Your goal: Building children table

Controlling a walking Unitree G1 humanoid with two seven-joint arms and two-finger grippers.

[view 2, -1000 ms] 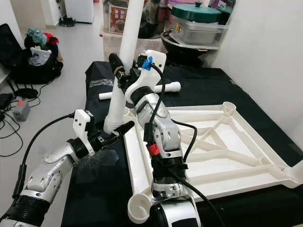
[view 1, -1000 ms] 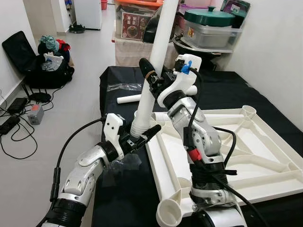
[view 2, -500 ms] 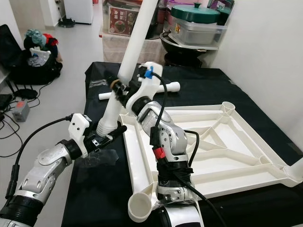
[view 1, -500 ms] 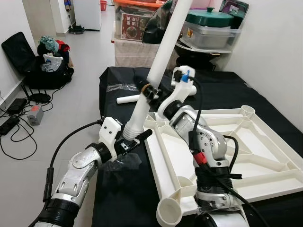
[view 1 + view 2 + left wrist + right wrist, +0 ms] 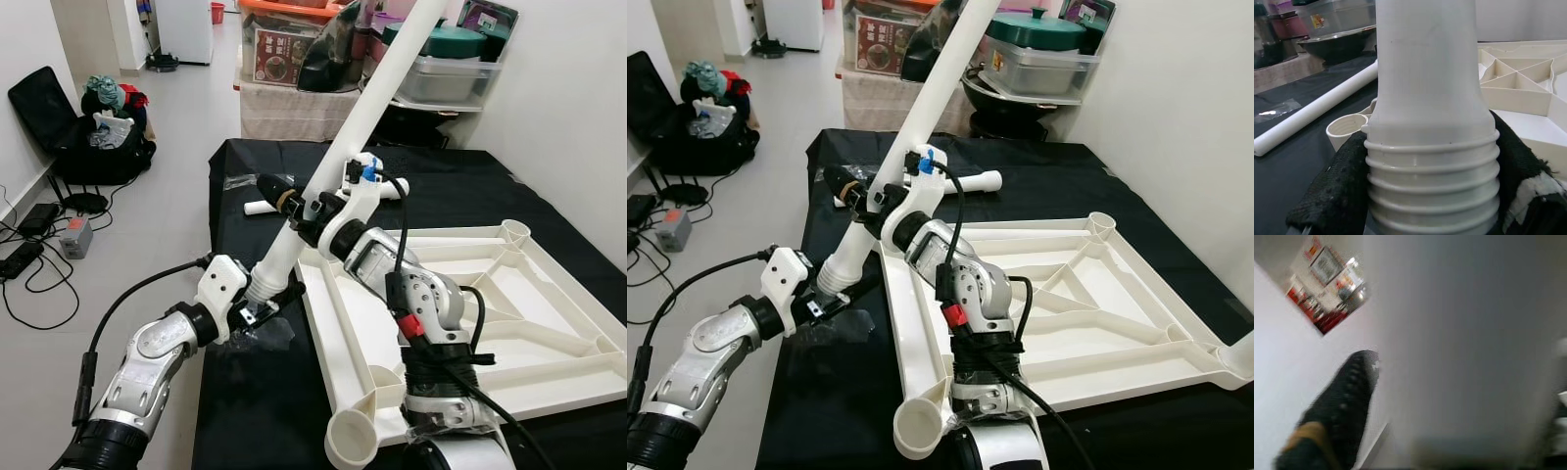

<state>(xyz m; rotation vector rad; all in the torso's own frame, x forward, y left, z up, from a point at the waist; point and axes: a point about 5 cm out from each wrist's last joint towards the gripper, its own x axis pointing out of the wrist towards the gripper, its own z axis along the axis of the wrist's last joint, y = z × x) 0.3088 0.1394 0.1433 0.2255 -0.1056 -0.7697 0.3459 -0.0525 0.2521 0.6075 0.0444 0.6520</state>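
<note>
On the black cloth: the white table top (image 5: 509,323) lies upside down, and a spare leg (image 5: 269,206) lies behind it.
Left gripper (image 5: 257,305): it sits just beside the left edge of the table top. Its black fingers (image 5: 1332,196) are squeezed tight round the ribbed end of the long white leg (image 5: 353,122).
Where the leg is: its ribbed end is low, right next to the table top's left edge. The rest leans up and away to the right, out past the top of the picture.
Right gripper (image 5: 294,201): it is higher up the same leg. One black finger (image 5: 1337,401) lies against the leg, but I cannot tell if it is squeezing.
Corner hole (image 5: 351,448): the round hole at the near corner has no leg in it yet.
What could go wrong: the leg leans a lot. If one gripper slips, the leg might swing down and bang the table top. If it goes in crooked, the ribs might jam.
Writing: the boxes (image 5: 284,49) at the back have labels, too small to read.
</note>
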